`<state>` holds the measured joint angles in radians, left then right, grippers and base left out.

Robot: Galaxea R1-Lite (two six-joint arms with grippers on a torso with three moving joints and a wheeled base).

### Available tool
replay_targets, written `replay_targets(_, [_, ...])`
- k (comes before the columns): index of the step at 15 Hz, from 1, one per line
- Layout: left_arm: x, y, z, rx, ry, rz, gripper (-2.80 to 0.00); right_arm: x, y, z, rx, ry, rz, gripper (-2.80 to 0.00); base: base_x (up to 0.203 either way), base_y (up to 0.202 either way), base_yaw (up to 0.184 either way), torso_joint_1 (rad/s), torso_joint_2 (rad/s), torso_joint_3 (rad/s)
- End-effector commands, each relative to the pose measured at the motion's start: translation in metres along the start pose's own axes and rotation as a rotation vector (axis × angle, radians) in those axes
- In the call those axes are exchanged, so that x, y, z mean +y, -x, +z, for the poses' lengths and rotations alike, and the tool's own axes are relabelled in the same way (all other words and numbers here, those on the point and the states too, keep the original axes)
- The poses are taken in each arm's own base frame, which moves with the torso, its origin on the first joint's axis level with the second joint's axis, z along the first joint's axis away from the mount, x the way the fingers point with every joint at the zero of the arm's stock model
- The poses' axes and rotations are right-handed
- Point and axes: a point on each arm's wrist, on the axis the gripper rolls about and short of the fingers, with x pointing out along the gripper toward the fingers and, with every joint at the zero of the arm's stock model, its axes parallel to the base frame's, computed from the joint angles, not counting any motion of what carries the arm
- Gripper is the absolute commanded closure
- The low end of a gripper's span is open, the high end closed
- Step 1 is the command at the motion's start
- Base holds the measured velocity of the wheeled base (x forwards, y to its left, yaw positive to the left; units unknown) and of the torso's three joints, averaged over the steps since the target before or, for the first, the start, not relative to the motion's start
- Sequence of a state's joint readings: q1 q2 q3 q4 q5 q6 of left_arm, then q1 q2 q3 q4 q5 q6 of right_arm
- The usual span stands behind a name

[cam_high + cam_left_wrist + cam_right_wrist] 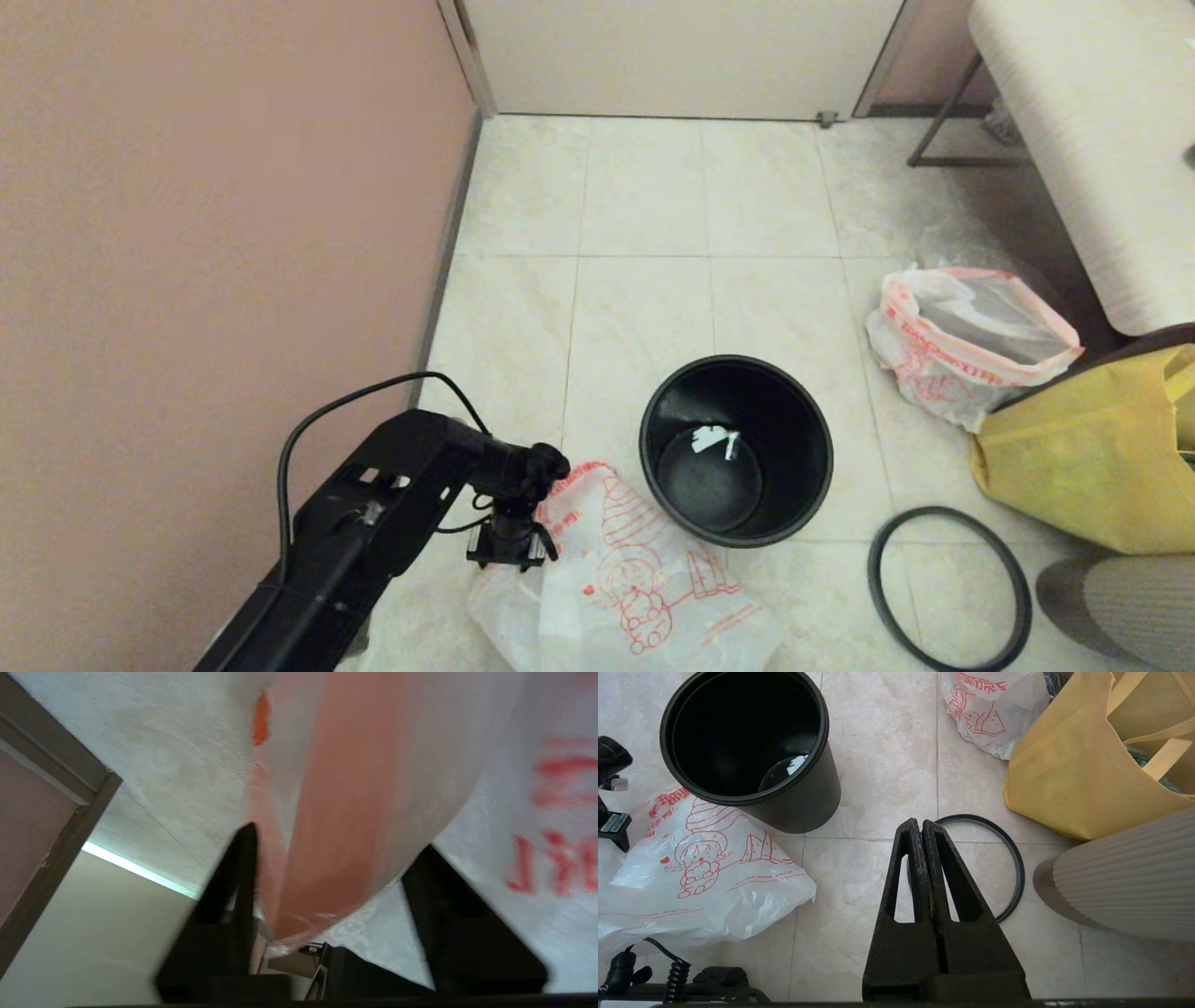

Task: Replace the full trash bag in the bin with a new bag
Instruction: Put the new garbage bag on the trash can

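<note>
my left arm [373,523] matte black with cut-out slots, a looping black cable, my left gripper [336,914] with black wedge fingers, my right gripper [920,826] rough-textured black

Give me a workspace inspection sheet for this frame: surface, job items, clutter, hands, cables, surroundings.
Surface: pale tiled floor, no spills seen.
Job's things: the bin upright, unlined, a white scrap at its bottom; its hoop lies flat on the floor, off the bin; the full trash bag stands apart by the bench; the new bag lies limp beside the bin.
Clutter: yellow bag next to the full trash bag.
Hands: left hand down at the new bag's edge, plastic between its fingers, jaws not fully closed; right hand shut, empty, above the hoop.
Cables: black cable looped over the left arm.
Surroundings: pink wall on the left, bench on the right.
</note>
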<state>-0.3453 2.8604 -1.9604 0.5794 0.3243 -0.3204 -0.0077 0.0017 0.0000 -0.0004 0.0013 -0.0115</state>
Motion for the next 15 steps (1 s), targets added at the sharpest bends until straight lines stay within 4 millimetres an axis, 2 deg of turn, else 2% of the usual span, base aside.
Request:
replay_targets(1, [-0.001, 0.002, 0.0, -0.003, -0.001, 0.001, 0.0, 0.0, 0.0, 0.0, 0.0, 0.001, 0.0, 0.0, 0.0, 0.0, 0.0, 0.0, 0.0, 0.0])
replay_targets(4, [-0.002, 0.006, 0.0, -0.006, -0.004, 0.0, 0.0, 0.0, 0.0, 0.0, 0.0, 0.001, 0.0, 0.0, 0.0, 0.0, 0.0, 0.0, 0.0, 0.0])
replay_targets(7, [0.001, 0.028, -0.001, 0.038, -0.014, -0.038, 0.0, 0.0, 0.0, 0.0, 0.0, 0.001, 0.0, 0.0, 0.0, 0.0, 0.0, 0.0, 0.0, 0.0])
replay_targets(10, [0.003, 0.103, -0.011, 0.071, 0.018, -0.128, 0.0, 0.0, 0.0, 0.0, 0.0, 0.001, 0.0, 0.0, 0.0, 0.0, 0.0, 0.0, 0.0, 0.0])
replay_targets(11, [0.008, 0.134, -0.017, 0.052, 0.033, -0.151, 0.0, 0.0, 0.0, 0.0, 0.0, 0.001, 0.0, 0.0, 0.0, 0.0, 0.0, 0.0, 0.0, 0.0])
replay_targets(13, [0.021, 0.194, -0.033, -0.004, 0.049, -0.206, 0.0, 0.0, 0.0, 0.0, -0.001, 0.001, 0.0, 0.0, 0.0, 0.0, 0.0, 0.0, 0.0, 0.0])
replay_targets(15, [0.041, 0.26, -0.059, -0.093, 0.062, -0.278, 0.0, 0.0, 0.0, 0.0, -0.001, 0.001, 0.0, 0.0, 0.0, 0.0, 0.0, 0.0, 0.0, 0.0])
